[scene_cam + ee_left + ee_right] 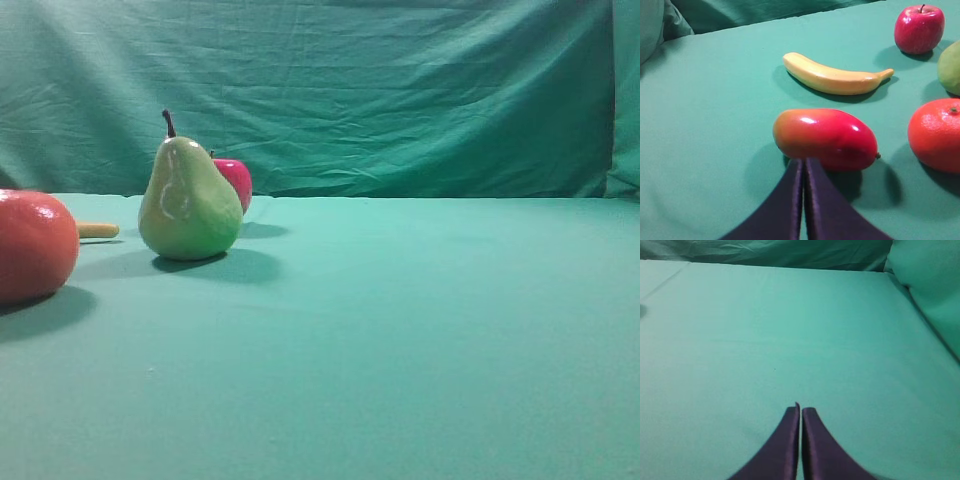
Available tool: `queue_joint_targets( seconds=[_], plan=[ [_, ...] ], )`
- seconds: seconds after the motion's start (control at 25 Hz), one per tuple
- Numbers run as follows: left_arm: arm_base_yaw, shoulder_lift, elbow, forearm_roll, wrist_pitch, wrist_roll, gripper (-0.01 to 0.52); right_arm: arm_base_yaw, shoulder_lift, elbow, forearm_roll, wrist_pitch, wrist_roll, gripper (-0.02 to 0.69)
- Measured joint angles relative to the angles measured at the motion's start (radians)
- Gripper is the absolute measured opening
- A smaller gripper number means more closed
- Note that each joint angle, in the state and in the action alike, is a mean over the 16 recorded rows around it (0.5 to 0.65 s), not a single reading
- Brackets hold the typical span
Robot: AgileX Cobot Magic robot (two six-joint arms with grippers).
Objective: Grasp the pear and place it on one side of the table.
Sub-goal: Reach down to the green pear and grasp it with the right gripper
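The pear (pixel 190 203) stands upright on the desk (pixel 400 330), towards its left and far part in the high view, stem up, untouched by either claw. The apple (pixel 236 181) sits just behind it to the right, partly hidden by it, and an orange (pixel 32 244) lies nearer the camera at the left edge; a yellow banana tip (pixel 98 230) shows between orange and pear. In the left wrist view the left claw (pixel 804 165) has its two dark fingers pressed together, gripping nothing, its tip close to a red-orange mango (pixel 825 139) lying on its side; whether they touch is unclear. Beyond the mango lies the banana, with the apple at the top right, the orange at the right edge and a sliver of pear above it. The right claw (pixel 800 410) is likewise closed and empty over bare cloth. A wrinkled green backdrop (pixel 380 90) hangs behind.
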Motion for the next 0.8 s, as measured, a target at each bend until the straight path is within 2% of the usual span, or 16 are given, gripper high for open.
queue_joint_targets(
  seconds=[0.8],
  plan=[
    [0.000,0.000,0.000,0.000,0.000,0.000,0.000,0.000,0.000,0.001,0.007,-0.015,0.000,0.000]
  ],
)
